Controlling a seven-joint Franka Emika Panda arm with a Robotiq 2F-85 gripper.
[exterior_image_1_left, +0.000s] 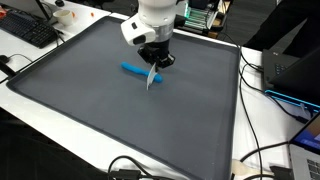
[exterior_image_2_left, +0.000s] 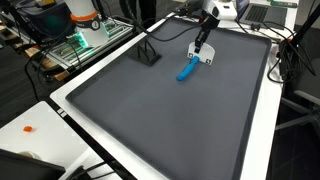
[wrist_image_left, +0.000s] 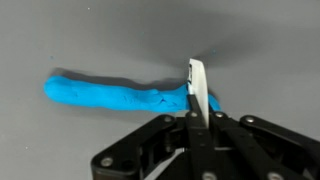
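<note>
- As the wrist view shows it, the jaws are closed tight on a thin white blade (wrist_image_left: 196, 90), which is pinched flat between them and points toward 12 o'clock.
- A blue roll (wrist_image_left: 110, 95) is laid on the grey mat (wrist_image_left: 90, 30). In that view its long axis runs from 9 o'clock to 3 o'clock, crosswise to the flat of the blade.
- The blade is set over the roll's 3 o'clock end. Nearly the whole length lies toward 9 o'clock of the jaws, and only a short stub shows past the blade at 3 o'clock.
- Whether the blade's edge touches the roll or is held just above it cannot be told.
- In an exterior view the roll (exterior_image_1_left: 134, 69) is seen running from about 10 o'clock to 4 o'clock, with the jaws and blade at its 4 o'clock end.
- The mat is carried by a white desk (exterior_image_1_left: 256, 100). A keyboard (exterior_image_1_left: 30, 30) is placed well apart, off the mat toward 10 o'clock.
- In an exterior view a black stand (exterior_image_2_left: 148, 52) is seen near the roll, toward 10 o'clock of it.
</note>
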